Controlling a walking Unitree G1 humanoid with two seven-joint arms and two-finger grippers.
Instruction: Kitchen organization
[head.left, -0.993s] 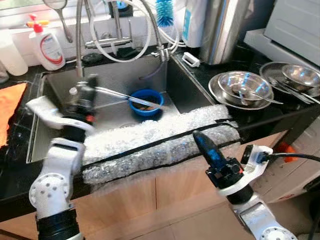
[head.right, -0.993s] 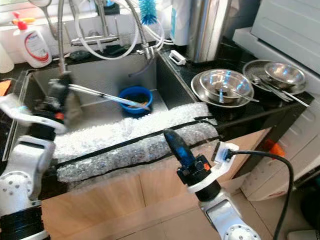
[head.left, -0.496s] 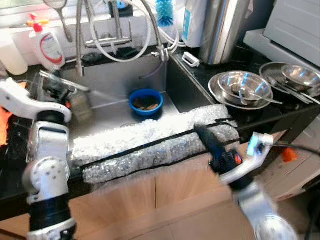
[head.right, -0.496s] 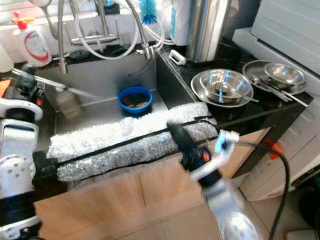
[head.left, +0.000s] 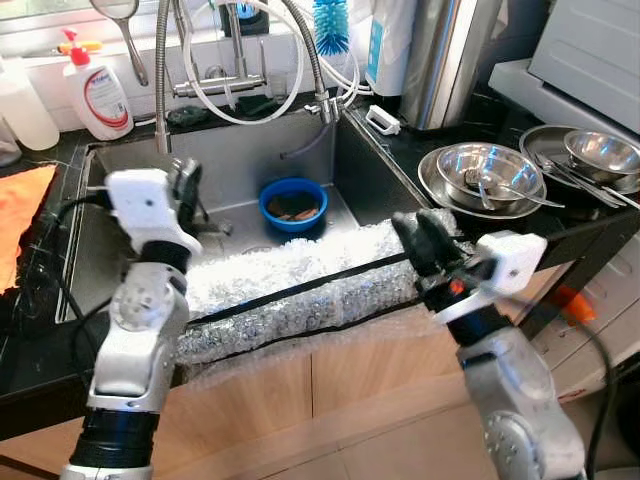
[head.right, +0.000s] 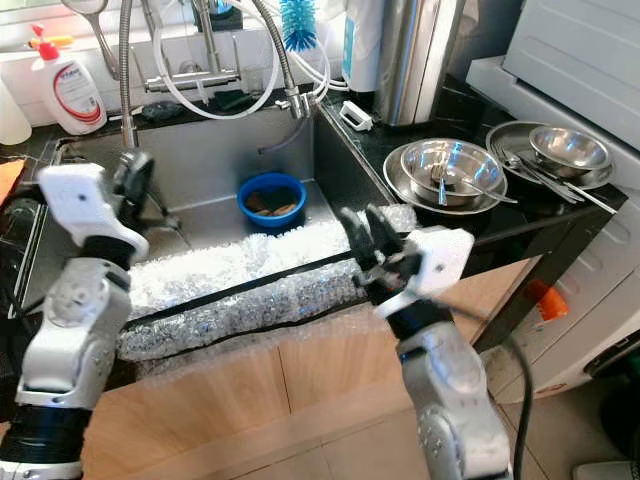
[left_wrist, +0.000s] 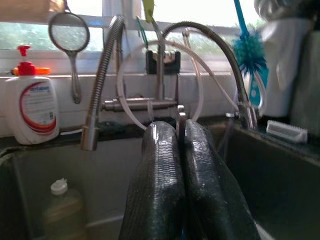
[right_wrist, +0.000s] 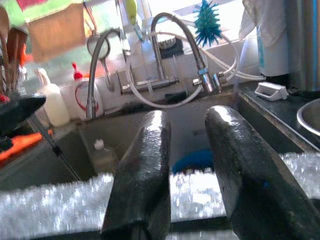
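While the robot stands at the counter, the sink (head.left: 120, 250) takes up the centre, its front edge wrapped in bubble wrap (head.left: 300, 285), probably as padding for the arms. At two o'clock from the basin sit steel bowls (head.left: 485, 175) holding spoons, stacked as if waiting to be sorted. Inside the basin at twelve o'clock lies a blue bowl (head.left: 292, 203) with brownish scraps in it. A small bottle (left_wrist: 62, 212) stands in the basin's corner. The left gripper (head.left: 186, 188) hangs over the basin at ten o'clock, fingers pressed together on a thin metal rod (head.left: 205, 222), likely a utensil. The right gripper (head.right: 362, 238) hovers above the padded edge at four o'clock, fingers parted and empty.
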